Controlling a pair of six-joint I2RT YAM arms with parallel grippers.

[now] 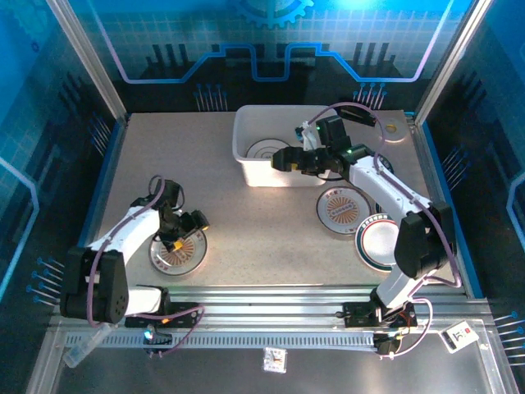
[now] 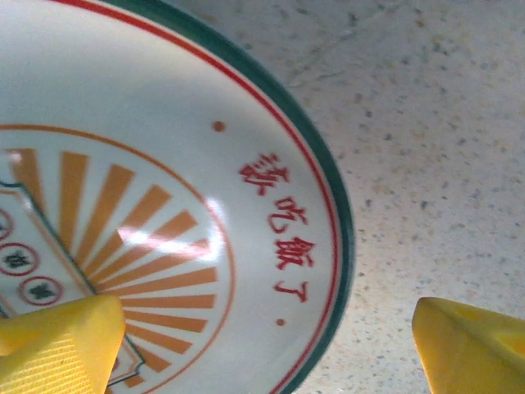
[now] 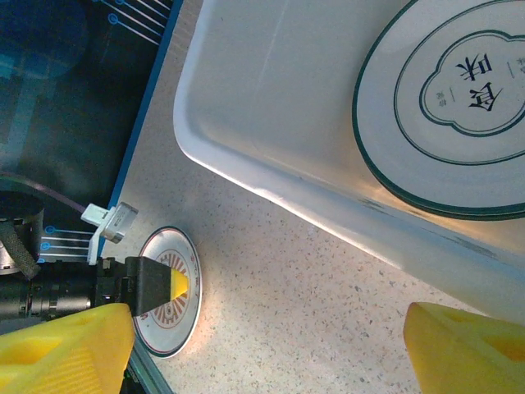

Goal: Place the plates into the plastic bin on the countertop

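Our left hand (image 2: 262, 361) stands wide open and empty, low over the rim of a sunburst plate (image 2: 164, 164) on the table (image 2: 426, 123). Our right hand (image 3: 267, 353), equally wide and empty, hovers beside the plastic bin (image 3: 271, 98), where a green-ringed plate (image 3: 459, 107) lies flat.

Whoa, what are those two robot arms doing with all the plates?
They are putting plates into the plastic bin. One plate already lies in it, and the right gripper hovers open and empty at the bin's front edge. The left gripper is open over an orange-sunburst plate on the countertop, its fingers either side of the rim. Another plate waits near the right arm.
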